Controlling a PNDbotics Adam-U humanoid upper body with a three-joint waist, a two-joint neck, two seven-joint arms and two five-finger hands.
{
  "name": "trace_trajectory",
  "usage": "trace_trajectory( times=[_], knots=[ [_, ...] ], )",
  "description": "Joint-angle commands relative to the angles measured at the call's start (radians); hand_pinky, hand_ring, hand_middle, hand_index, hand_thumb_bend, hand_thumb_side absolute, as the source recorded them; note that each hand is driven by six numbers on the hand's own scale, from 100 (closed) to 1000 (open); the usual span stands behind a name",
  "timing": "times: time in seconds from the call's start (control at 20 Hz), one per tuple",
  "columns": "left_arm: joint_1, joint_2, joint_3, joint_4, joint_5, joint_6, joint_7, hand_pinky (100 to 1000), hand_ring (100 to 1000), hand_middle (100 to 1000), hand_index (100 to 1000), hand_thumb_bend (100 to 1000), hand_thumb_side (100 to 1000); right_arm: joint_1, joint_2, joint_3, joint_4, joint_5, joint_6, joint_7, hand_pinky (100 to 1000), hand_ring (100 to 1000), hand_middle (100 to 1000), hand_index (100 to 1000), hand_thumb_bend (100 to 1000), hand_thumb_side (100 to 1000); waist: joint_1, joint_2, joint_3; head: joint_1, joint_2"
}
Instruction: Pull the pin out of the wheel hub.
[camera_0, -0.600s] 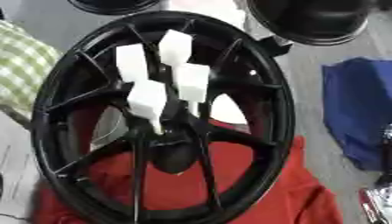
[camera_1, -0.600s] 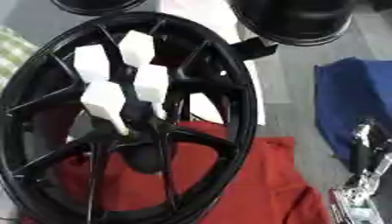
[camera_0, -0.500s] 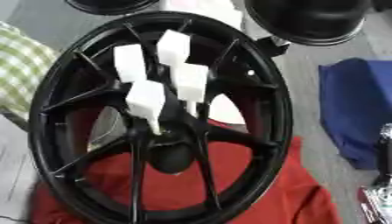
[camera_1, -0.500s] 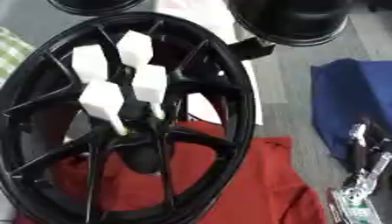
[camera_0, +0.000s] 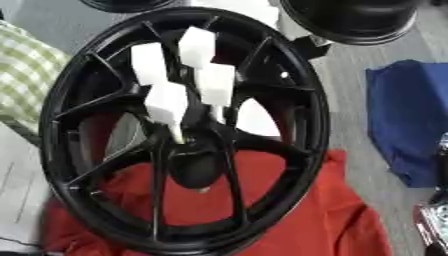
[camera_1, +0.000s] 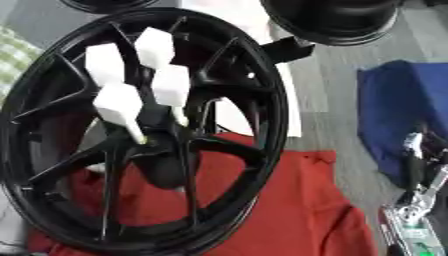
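Four white pins (camera_0: 166, 103) are seen seated in the wheel hub (camera_0: 188, 150), well left of the right hand (camera_1: 418, 200), whose finger state cannot be told.

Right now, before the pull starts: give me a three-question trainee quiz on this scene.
1. How many white block-headed pins stand in the black spoked metal wheel hub?
2. True or false: the crumpled red cloth lies under the hub's lower part.
3. Where is the dark blue cloth? A) left of the hub B) right of the hub C) draped over the hub

Key: 1) four. 2) true. 3) B.
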Motion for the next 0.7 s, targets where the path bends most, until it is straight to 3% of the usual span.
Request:
trace_trajectory(
  times=[0.05,0.25,0.4,0.5,0.7],
  knots=[
    [-0.009,0.038,0.004,-0.042,0.024,0.015,-0.006,600,541,532,687,266,952,-0.006,-0.024,-0.002,-0.009,-0.004,0.000,-0.003,543,702,649,752,349,566,0.003,-0.020,-0.001,0.010,-0.014],
    [-0.074,0.105,-0.005,-0.076,0.010,0.025,-0.038,605,556,548,705,211,899,-0.001,-0.025,-0.004,-0.013,-0.001,0.003,-0.006,541,698,650,763,349,569,0.004,-0.018,0.002,-0.005,-0.007],
    [-0.151,0.176,-0.027,-0.099,-0.020,0.050,-0.085,615,569,564,724,169,882,0.011,-0.020,-0.008,-0.022,0.008,0.004,-0.009,542,698,651,765,350,570,0.001,-0.013,0.010,-0.017,0.017],
    [-0.204,0.223,-0.043,-0.115,-0.046,0.076,-0.117,628,581,577,741,180,869,0.017,-0.013,-0.012,-0.030,0.017,0.005,-0.012,542,696,650,765,349,570,-0.001,-0.008,0.013,-0.015,0.012],
    [-0.309,0.308,-0.084,-0.173,-0.104,0.053,-0.182,622,568,559,708,200,719,0.027,-0.007,-0.020,-0.047,0.027,0.000,-0.020,541,689,645,764,333,617,0.001,-0.001,0.021,-0.011,0.008]
  ],
)
